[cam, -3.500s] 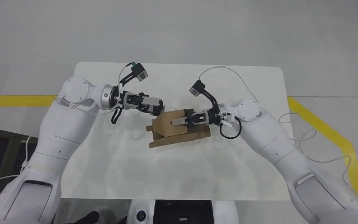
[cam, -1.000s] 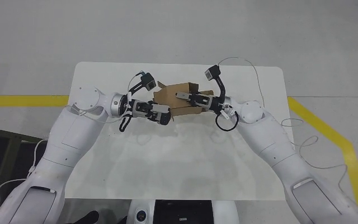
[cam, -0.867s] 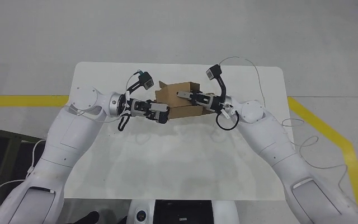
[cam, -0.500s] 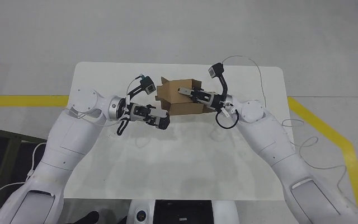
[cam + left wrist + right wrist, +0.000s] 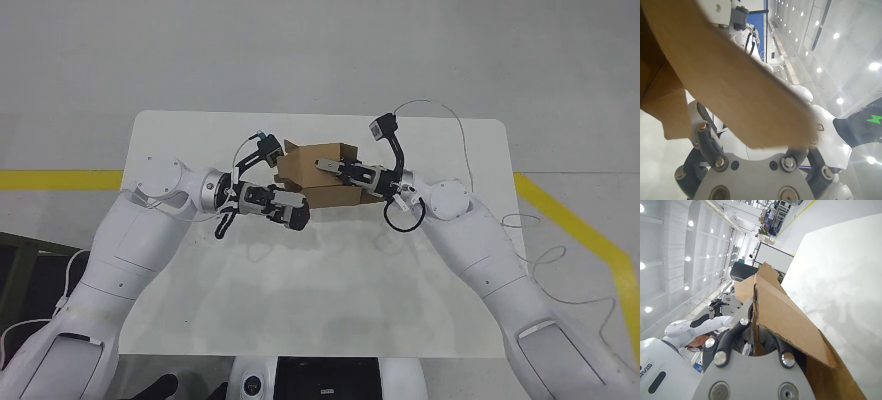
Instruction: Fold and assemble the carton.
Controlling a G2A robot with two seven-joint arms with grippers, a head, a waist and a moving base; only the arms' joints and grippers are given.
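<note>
A brown carton [image 5: 320, 172] is held up over the far middle of the white table [image 5: 200, 290], with loose flaps at its left end. My right gripper [image 5: 346, 173] is shut on the carton's right-hand wall; in the right wrist view the carton's edge [image 5: 787, 321] stands pinched in that gripper [image 5: 753, 317]. My left gripper [image 5: 292, 208] is open, just in front of and below the carton's left end. In the left wrist view a carton flap [image 5: 725, 75] lies across that gripper [image 5: 753, 130], hiding one finger.
The table's left edge [image 5: 133, 200] and far right corner [image 5: 500, 125] bound the work area. A thin cable [image 5: 440, 110] loops over the right arm. A yellow floor line [image 5: 40, 180] runs beside the table.
The carton was raised from the table's middle and carried toward the far side in my right gripper. In the last second my left gripper moved a little, mostly level, near the carton's left end.
</note>
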